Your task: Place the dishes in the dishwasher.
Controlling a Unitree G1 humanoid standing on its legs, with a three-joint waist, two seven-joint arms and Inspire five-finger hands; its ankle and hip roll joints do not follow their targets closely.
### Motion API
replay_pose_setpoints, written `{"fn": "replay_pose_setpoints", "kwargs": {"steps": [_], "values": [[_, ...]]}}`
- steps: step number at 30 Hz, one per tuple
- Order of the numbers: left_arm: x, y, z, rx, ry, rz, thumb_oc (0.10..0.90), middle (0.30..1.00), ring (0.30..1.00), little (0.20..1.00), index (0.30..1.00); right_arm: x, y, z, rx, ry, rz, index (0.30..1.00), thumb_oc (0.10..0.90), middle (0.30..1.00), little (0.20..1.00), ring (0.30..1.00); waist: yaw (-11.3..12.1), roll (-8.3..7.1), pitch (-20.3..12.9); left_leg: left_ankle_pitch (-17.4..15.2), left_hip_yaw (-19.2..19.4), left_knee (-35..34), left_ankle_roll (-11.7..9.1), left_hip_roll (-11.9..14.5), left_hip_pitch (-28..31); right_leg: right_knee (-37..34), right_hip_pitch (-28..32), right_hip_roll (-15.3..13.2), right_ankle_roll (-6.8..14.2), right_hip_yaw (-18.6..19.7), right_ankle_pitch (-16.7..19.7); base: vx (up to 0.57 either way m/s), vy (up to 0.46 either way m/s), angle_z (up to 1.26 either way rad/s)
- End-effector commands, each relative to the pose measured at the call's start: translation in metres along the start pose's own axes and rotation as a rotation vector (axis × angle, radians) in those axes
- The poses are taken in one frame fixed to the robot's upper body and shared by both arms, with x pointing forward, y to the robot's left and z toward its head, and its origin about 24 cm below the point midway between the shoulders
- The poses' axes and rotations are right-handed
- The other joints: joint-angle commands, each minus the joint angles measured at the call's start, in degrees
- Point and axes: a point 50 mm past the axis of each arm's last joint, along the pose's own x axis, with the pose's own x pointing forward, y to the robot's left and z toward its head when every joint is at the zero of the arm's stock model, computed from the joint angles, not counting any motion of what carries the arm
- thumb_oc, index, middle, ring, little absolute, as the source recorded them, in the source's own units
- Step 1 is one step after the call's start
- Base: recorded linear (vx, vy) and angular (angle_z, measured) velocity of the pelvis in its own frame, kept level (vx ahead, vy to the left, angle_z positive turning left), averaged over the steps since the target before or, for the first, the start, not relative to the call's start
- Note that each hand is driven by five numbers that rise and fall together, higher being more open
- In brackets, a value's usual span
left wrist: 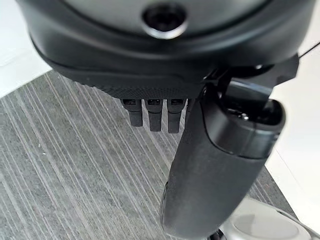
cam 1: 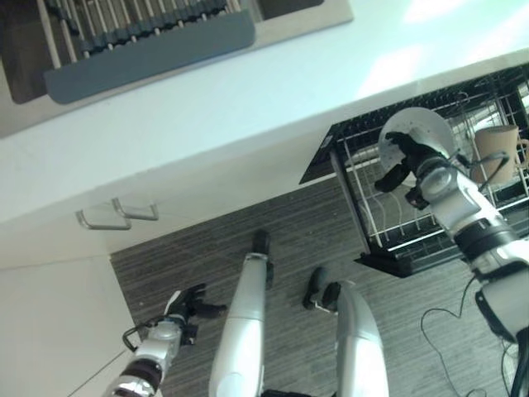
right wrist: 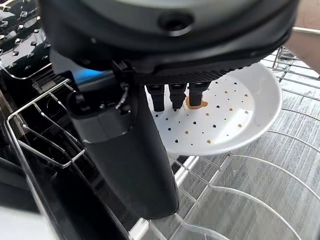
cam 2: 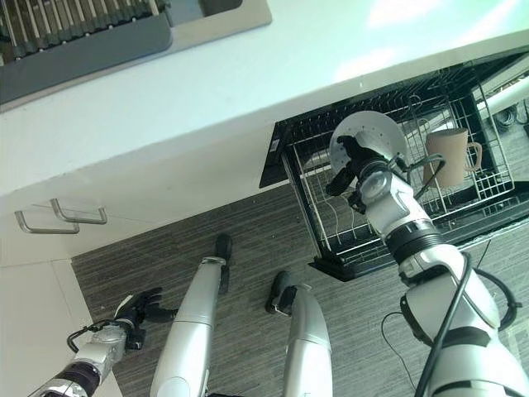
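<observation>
— What is on the left?
— The left hand (cam 1: 183, 308) hangs low over the grey striped floor (cam 1: 207, 256), fingers loosely spread, holding nothing. Above it are two cabinet handles (cam 1: 116, 215) under the white counter (cam 1: 248, 107).
— And to the right?
— The right hand (cam 2: 354, 169) is open, its fingers close to a white spotted plate (cam 2: 376, 132) in the pulled-out dishwasher rack (cam 2: 331, 223). A beige mug (cam 2: 449, 155) sits in the rack just beside it.
</observation>
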Motion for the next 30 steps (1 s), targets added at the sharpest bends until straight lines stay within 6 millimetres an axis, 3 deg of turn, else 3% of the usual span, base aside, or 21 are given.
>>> {"fn": "replay_pose_setpoints", "kwargs": {"steps": [1, 3, 4, 5, 9, 11, 13, 17, 21, 25, 30], "values": [[-0.009, -0.001, -0.039, -0.007, 0.088, 0.028, 0.800, 0.900, 0.900, 0.900, 0.900, -0.008, -0.035, -0.015, 0.133, 0.047, -0.421, 0.900, 0.800, 0.900, 0.900, 0.900, 0.9, 1.89, -0.9, -7.3, 2.3, -4.7, 3.6, -1.5, 7.4, 2.9, 1.4, 2.1, 0.3, -1.1, -0.4, -0.01, 0.058, -0.08], [-0.011, -0.017, -0.049, -0.043, 0.109, 0.026, 0.800, 0.900, 0.900, 0.900, 0.900, -0.024, -0.043, -0.008, 0.308, -0.036, -0.688, 0.900, 0.800, 0.900, 0.900, 0.900, -0.2, 2.24, -0.9, -7.3, 2.6, -6.2, 3.6, -1.5, 9.4, 1.8, 2.6, 2.5, 0.6, 0.0, -0.5, -0.01, 0.123, -0.19], [-0.013, -0.028, -0.057, -0.061, 0.127, 0.019, 0.800, 0.900, 0.900, 0.900, 0.900, -0.047, -0.054, 0.003, 0.412, -0.173, -1.034, 0.900, 0.800, 0.900, 0.900, 0.900, -1.0, 2.65, -0.9, -7.2, 3.0, -7.7, 3.5, -1.6, 11.5, 0.4, 4.3, 2.6, 0.9, 0.8, -0.5, 0.00, 0.156, -0.30], [-0.015, -0.034, -0.062, -0.077, 0.139, 0.018, 0.800, 0.900, 0.900, 0.900, 0.900, -0.058, -0.053, 0.006, 0.442, -0.229, -1.119, 0.900, 0.800, 0.900, 0.900, 0.900, -1.7, 2.73, -0.9, -7.1, 3.4, -8.6, 3.3, -1.5, 13.0, -0.3, 5.4, 2.4, 1.3, 1.1, -0.5, 0.01, 0.168, -0.33], [-0.019, -0.057, -0.075, -0.128, 0.173, -0.010, 0.800, 0.900, 0.900, 0.900, 0.900, -0.099, -0.012, -0.002, 0.717, -0.374, -1.149, 0.900, 0.800, 0.900, 0.900, 0.900, -4.6, 3.86, -0.9, -4.0, 4.9, -15.7, 2.9, -2.4, 21.3, -7.9, 12.1, 1.9, 1.2, 1.8, 1.9, -0.07, 0.126, -0.25], [-0.023, -0.056, -0.085, -0.126, 0.196, -0.010, 0.800, 0.900, 0.900, 0.900, 0.900, -0.108, 0.003, -0.007, 0.795, -0.388, -1.064, 0.900, 0.800, 0.900, 0.900, 0.900, -5.8, 3.55, -0.9, -3.3, 6.0, -19.9, 2.2, -2.2, 28.2, -13.4, 18.9, 1.5, 1.5, 1.7, 3.1, 0.01, -0.006, -0.12], [-0.024, -0.055, -0.088, -0.120, 0.203, -0.005, 0.800, 0.900, 0.900, 0.900, 0.900, -0.110, 0.006, -0.008, 0.811, -0.403, -1.049, 0.900, 0.800, 0.900, 0.900, 0.900, -6.2, 3.42, -0.9, -3.1, 6.5, -21.2, 2.0, -2.0, 30.5, -15.3, 21.5, 1.5, 1.4, 1.5, 3.5, 0.03, -0.042, -0.08], [-0.029, -0.053, -0.101, -0.095, 0.237, -0.001, 0.800, 0.900, 0.900, 0.900, 0.900, -0.121, 0.004, -0.007, 0.823, -0.518, -1.004, 0.900, 0.800, 0.900, 0.900, 0.900, -7.3, 3.46, -3.3, -3.7, 7.2, -23.4, 1.1, -1.0, 35.9, -22.2, 28.7, 2.1, 1.7, 0.9, 4.9, 0.05, -0.024, -0.11], [-0.036, -0.056, -0.116, -0.084, 0.280, -0.019, 0.800, 0.900, 0.900, 0.900, 0.900, -0.138, -0.009, -0.014, 0.828, -0.603, -1.095, 0.900, 0.800, 0.900, 0.900, 0.900, -8.5, 3.70, -7.4, -5.0, 7.8, -23.4, 0.0, 0.1, 38.2, -29.2, 33.9, 2.8, 2.2, 0.4, 6.7, 0.08, 0.001, 0.04], [-0.044, -0.056, -0.132, -0.115, 0.336, -0.018, 0.800, 0.900, 0.900, 0.900, 0.900, -0.149, -0.027, -0.051, 0.779, -0.493, -1.237, 0.900, 0.800, 0.900, 0.900, 0.900, -9.7, 3.40, -11.2, -6.6, 9.0, -23.4, -0.1, 0.6, 40.9, -32.1, 37.7, 2.9, 2.6, 0.2, 6.7, 0.12, -0.041, -0.02], [-0.048, -0.051, -0.138, -0.154, 0.367, 0.000, 0.800, 0.900, 0.900, 0.900, 0.900, -0.161, -0.041, -0.101, 0.841, -0.309, -1.312, 0.900, 0.800, 0.900, 0.900, 0.900, -11.4, 3.45, -12.0, -7.2, 9.6, -23.4, 0.1, 0.9, 42.3, -31.4, 38.5, 3.1, 2.2, -0.1, 5.9, 0.04, -0.050, -0.01]]}}
